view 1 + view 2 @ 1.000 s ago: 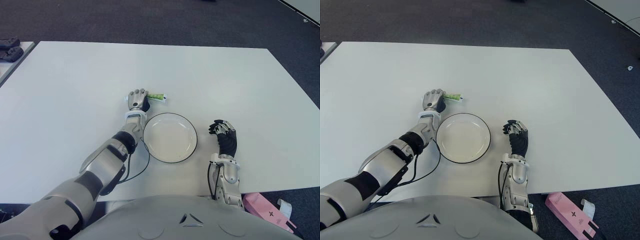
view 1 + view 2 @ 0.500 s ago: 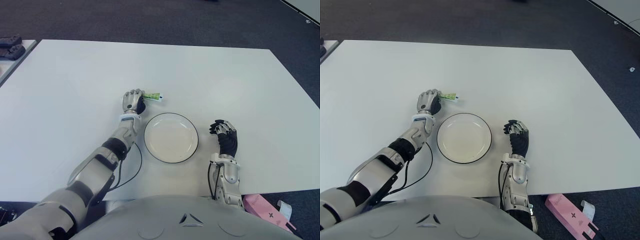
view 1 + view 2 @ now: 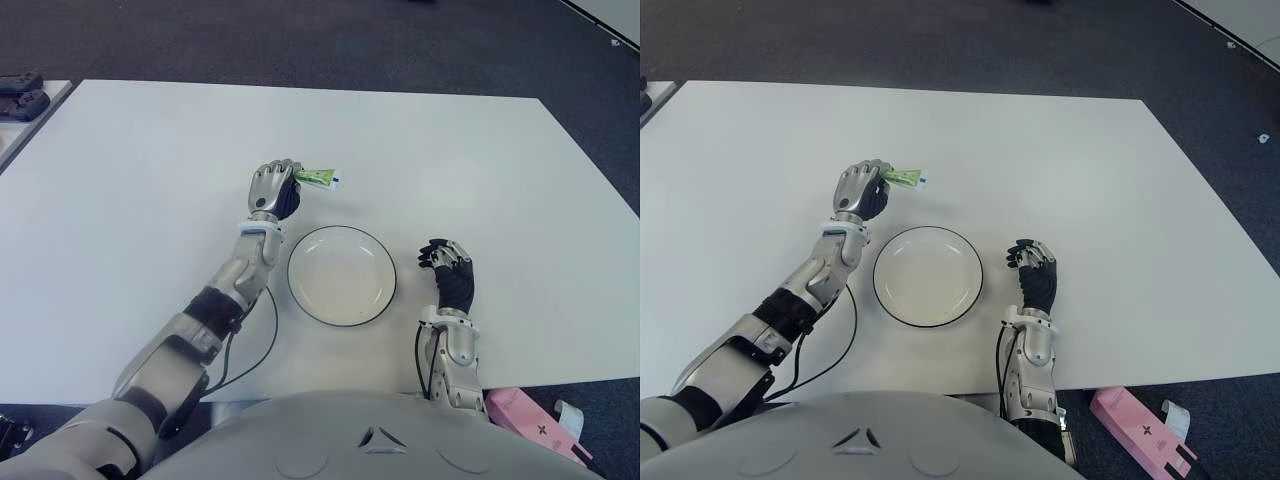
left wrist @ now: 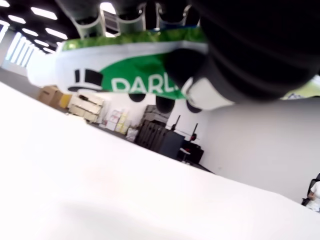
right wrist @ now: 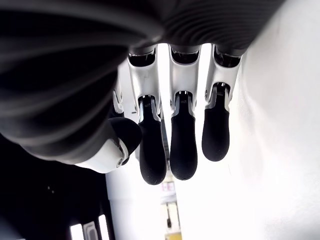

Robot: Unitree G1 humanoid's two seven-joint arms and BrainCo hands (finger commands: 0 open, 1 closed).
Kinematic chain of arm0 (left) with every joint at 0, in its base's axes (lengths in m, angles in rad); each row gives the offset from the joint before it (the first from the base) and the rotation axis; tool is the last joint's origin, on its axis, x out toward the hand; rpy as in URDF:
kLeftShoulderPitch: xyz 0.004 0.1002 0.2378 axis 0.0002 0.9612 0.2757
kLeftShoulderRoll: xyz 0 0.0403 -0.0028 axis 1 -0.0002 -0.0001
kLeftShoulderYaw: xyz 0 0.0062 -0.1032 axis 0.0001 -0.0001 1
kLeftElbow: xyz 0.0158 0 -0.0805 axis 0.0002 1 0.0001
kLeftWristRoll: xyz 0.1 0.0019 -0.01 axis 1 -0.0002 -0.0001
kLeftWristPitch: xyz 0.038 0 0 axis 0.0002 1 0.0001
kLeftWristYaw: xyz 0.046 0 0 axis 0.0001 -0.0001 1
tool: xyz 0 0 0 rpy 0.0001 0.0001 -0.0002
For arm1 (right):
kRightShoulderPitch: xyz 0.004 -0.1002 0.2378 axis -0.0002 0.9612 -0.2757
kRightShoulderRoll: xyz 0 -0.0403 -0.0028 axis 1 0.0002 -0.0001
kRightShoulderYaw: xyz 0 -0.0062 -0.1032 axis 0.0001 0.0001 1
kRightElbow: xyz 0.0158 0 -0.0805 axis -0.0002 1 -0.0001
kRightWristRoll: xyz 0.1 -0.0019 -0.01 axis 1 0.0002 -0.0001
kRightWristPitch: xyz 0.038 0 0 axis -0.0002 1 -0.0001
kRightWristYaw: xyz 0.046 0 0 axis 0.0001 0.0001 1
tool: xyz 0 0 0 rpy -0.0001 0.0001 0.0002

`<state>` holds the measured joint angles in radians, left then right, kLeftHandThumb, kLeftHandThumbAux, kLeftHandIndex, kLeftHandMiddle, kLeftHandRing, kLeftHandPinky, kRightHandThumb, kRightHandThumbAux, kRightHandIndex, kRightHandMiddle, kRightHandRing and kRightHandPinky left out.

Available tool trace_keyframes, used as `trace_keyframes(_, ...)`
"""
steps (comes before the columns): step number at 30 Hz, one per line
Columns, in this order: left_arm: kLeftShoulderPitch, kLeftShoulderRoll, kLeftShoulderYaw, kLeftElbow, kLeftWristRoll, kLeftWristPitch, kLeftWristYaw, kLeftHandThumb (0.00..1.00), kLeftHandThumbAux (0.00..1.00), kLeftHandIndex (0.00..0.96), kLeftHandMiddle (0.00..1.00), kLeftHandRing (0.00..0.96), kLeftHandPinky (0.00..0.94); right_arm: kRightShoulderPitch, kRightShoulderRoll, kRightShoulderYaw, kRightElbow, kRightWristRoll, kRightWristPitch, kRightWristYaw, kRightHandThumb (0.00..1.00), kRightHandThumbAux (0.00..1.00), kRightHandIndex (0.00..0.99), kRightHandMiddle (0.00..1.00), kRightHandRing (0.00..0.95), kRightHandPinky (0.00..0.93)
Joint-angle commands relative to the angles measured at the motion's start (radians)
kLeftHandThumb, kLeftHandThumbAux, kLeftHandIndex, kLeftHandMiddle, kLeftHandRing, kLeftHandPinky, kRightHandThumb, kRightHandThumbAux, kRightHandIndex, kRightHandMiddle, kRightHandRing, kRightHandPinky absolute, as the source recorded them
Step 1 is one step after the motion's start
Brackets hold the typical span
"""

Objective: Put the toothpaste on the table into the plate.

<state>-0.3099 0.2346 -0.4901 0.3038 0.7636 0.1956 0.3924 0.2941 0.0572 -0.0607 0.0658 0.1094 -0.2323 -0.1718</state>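
My left hand (image 3: 274, 188) is shut on the green and white toothpaste tube (image 3: 319, 177), held a little above the white table (image 3: 150, 170) just beyond the plate's far left rim. The tube's free end sticks out to the right of the fist. In the left wrist view the tube (image 4: 120, 70) lies across the curled fingers with clear space between it and the tabletop. The white plate (image 3: 341, 274) with a dark rim sits in front of me with nothing in it. My right hand (image 3: 451, 275) shows to the right of the plate, fingers relaxed and holding nothing.
A pink box (image 3: 535, 424) shows below the table's near right corner. Dark objects (image 3: 20, 96) sit on another surface at the far left. Dark carpet surrounds the table.
My left hand has lifted the toothpaste off the table and swung it slightly away and to the right. The right hand and the plate have stayed put.
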Motion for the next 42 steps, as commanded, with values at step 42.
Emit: trace_keyframes(42,0.212,0.278,0.025,-0.486,-0.069,-0.469,-0.525,0.853,0.667,0.401,0.550,0.881,0.881,0.001,0.039,0.009,0.043,0.000,0.037,0.000,0.705,0.722,0.431,0.562,0.546,0.533)
